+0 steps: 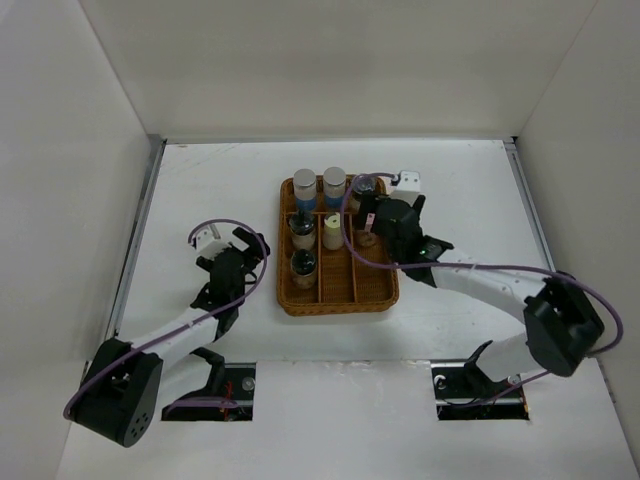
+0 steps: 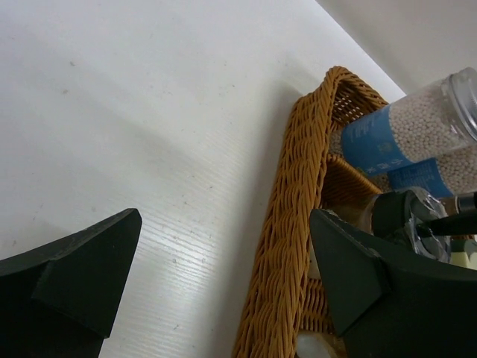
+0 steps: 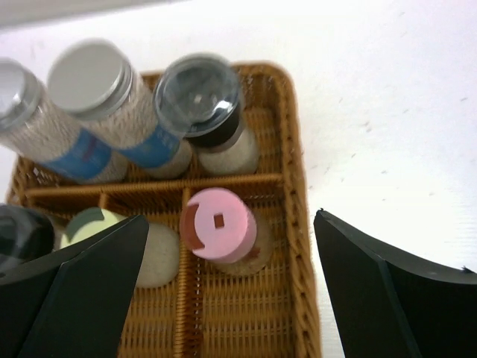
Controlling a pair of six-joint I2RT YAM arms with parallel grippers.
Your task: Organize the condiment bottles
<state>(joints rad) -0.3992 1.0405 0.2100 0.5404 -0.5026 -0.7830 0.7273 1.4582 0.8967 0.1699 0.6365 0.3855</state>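
Right gripper (image 3: 229, 218) hangs over the right column of the tray (image 3: 298, 186), jaws spread to the full, nothing held. Pink jar (image 3: 220, 224) stands upright between the fingers, apart from both as far as the wrist view shows. It sits in the right column, just this side of the cross-divider from the dark-capped jar (image 3: 200, 93). One finger sits over the centre column close by the cream jar (image 3: 89, 224); the other lies out past the wicker rim. Top view counts seven jars (image 1: 303, 265), all inside the tray, so the sorting looks nearly finished and the step in hand reads as backing off a placed jar. To do it well, rise straight up until the fingertips clear the caps, and only then swing away. A sideways drag low down would likely clip the cream jar or catch the rim, and these narrow jars look easy to tip. Left gripper (image 2: 223, 216) is also wide open and empty, over the table (image 2: 149, 112) just beside the tray's left wall. Best left parked there.
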